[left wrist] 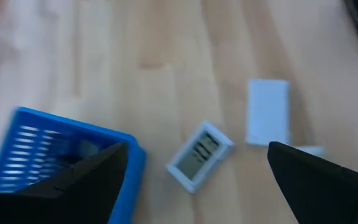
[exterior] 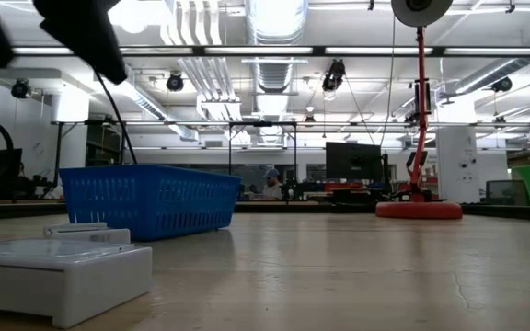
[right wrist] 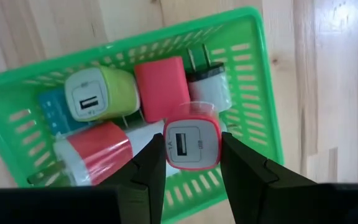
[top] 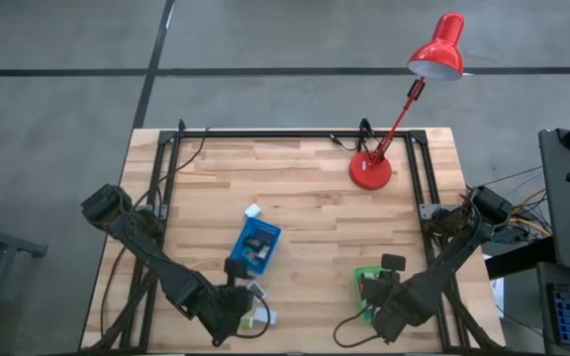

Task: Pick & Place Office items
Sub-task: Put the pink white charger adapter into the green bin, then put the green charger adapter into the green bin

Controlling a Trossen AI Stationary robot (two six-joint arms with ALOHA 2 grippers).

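Note:
My right gripper (right wrist: 192, 154) hangs over the green tray (right wrist: 253, 68), shut on a red-and-white USB charger block (right wrist: 191, 144). Several more blocks in red, white, lime and blue lie inside that tray. In the high view this gripper (top: 386, 279) is at the table's near right, above the green tray (top: 364, 275). My left gripper (left wrist: 197, 152) is open above the table, next to the blue tray (left wrist: 36, 143). Below it lie a small white display block (left wrist: 199, 155) and a white box (left wrist: 267, 112). It touches nothing. My right gripper pinches the red-and-white charger block by its two opposite red sides (right wrist: 211, 134), one finger (right wrist: 148, 171) on each. The fingers point down from above. The block's white face with the USB slot is turned up toward the wrist camera, over the blocks in the green tray.
A red desk lamp stands on its base (top: 371, 172) at the table's far right. Another white block (top: 253, 211) lies beside the blue tray's (top: 257, 245) far end. White boxes (top: 263, 316) lie near the front edge. The middle of the table shows bare wood.

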